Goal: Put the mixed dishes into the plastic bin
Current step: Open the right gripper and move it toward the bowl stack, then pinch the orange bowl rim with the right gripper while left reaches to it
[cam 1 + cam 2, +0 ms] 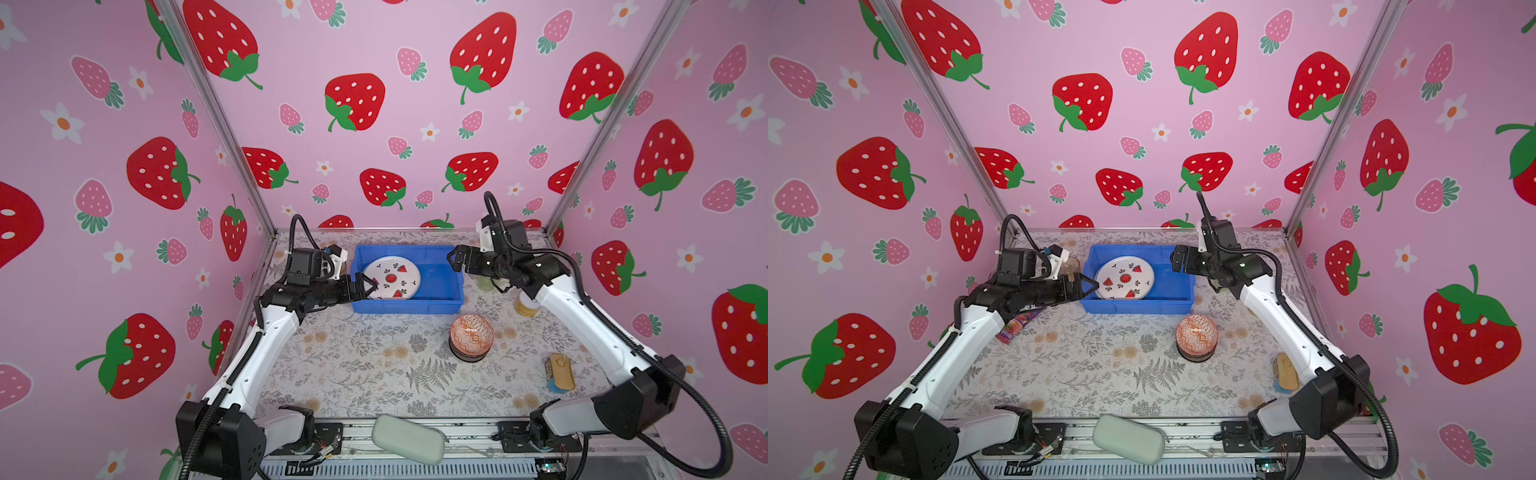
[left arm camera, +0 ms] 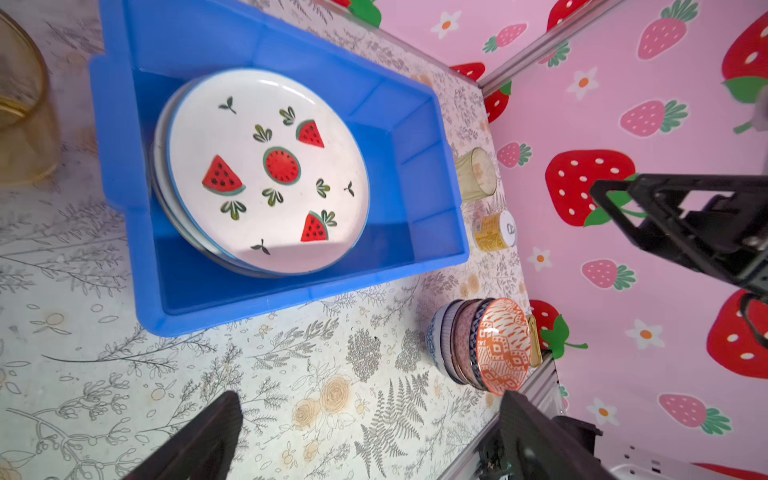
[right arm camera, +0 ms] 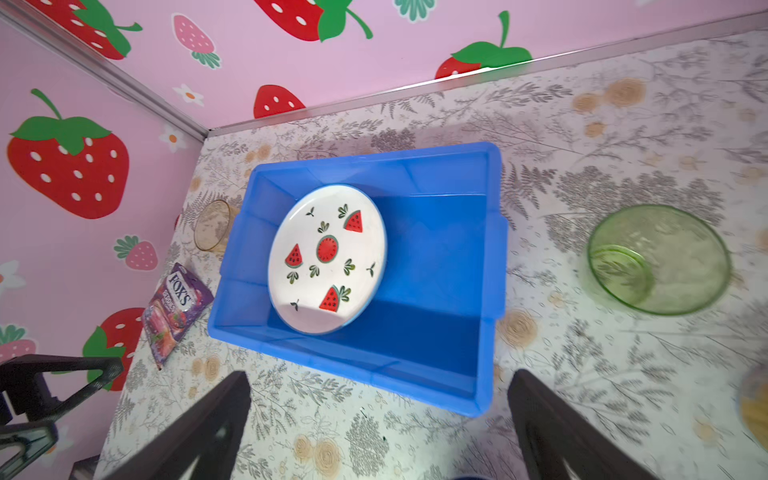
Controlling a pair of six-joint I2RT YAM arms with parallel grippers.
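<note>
left gripper [image 1: 367,289] and right gripper [image 1: 454,261] both wide open and empty at the bin's [image 1: 407,308] ends, and the bowl stack [image 1: 471,336] on the bench [image 1: 353,365] sits nearer the right one, front-side.

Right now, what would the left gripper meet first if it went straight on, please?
Probably the watermelon plate in the blue bin; the open left gripper sits at the bin's rim, aimed at it. Depth is unclear, so possibly the rim first.
</note>
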